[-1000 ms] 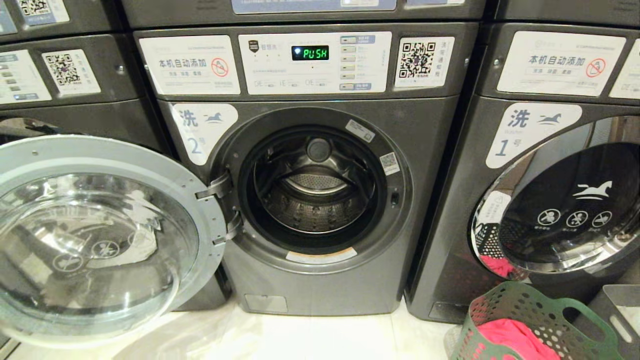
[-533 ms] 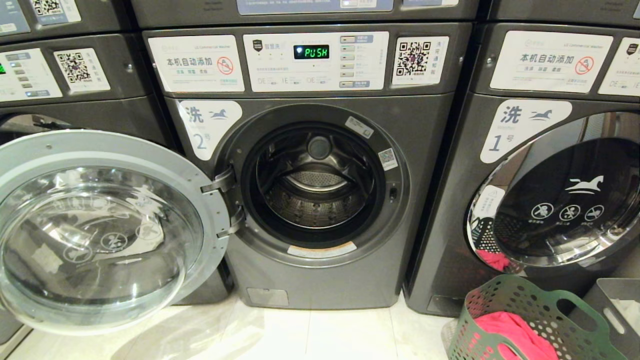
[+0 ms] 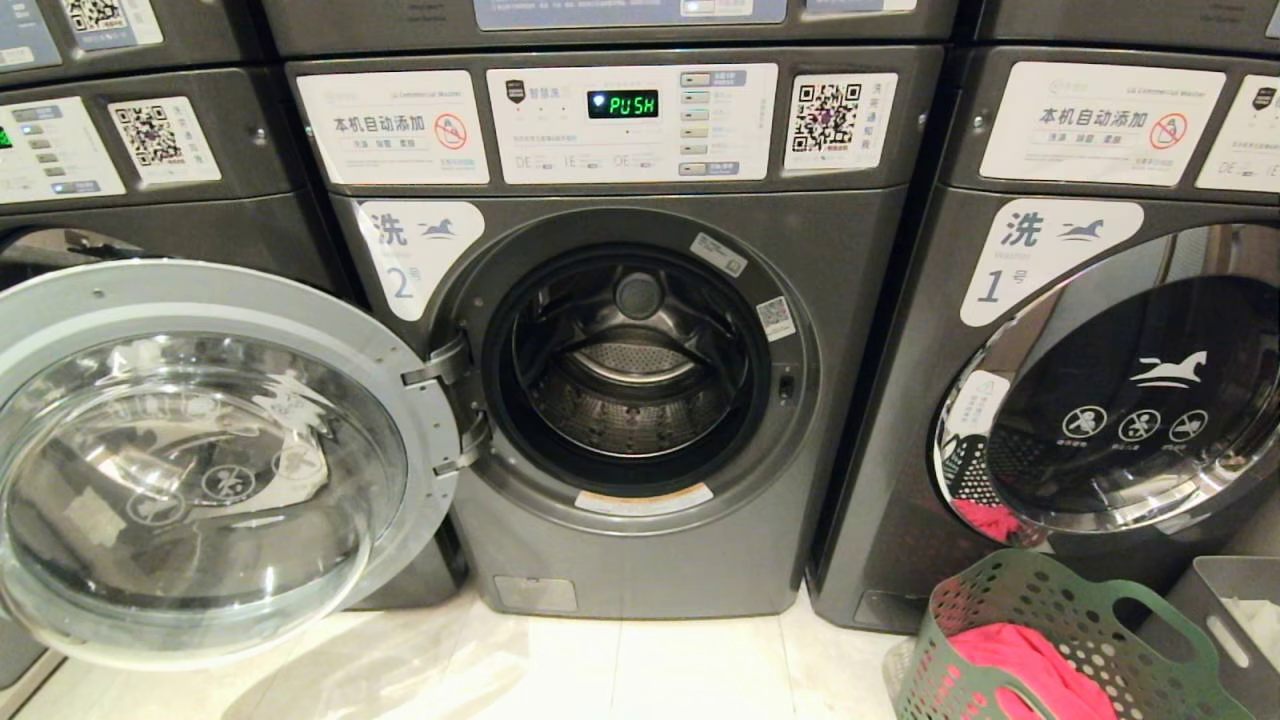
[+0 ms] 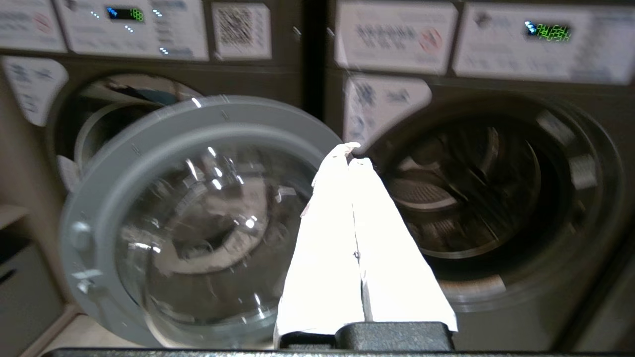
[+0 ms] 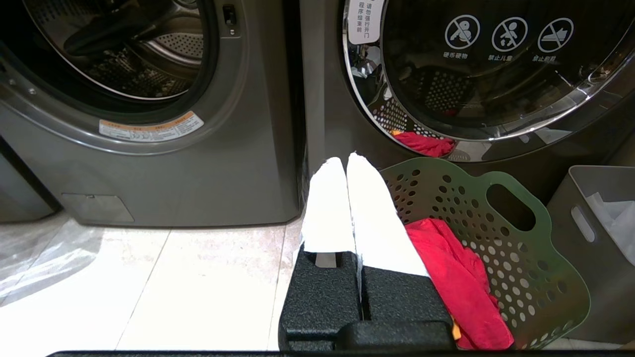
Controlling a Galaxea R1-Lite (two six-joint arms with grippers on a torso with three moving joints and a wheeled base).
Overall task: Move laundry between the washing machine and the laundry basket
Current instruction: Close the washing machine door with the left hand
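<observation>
Laundromat floor: green holed laundry basket [image 3: 1050,640] holds red-pink laundry [image 3: 1020,670]; both jaws together.

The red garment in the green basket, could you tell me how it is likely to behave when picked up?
The red garment lies crumpled and draped against the laundry basket wall, so it is probably floppy and will hang and stretch out when lifted. Being thin-looking cloth, it seems light. A trailing fold might snag the basket's rim.

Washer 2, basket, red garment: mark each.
Washer 2 [image 3: 640,560], head view, front panel below the opening.
Basket [image 5: 516,238], right wrist view, perforated far wall.
Red garment [image 5: 456,282], right wrist view, middle of the cloth.
</observation>
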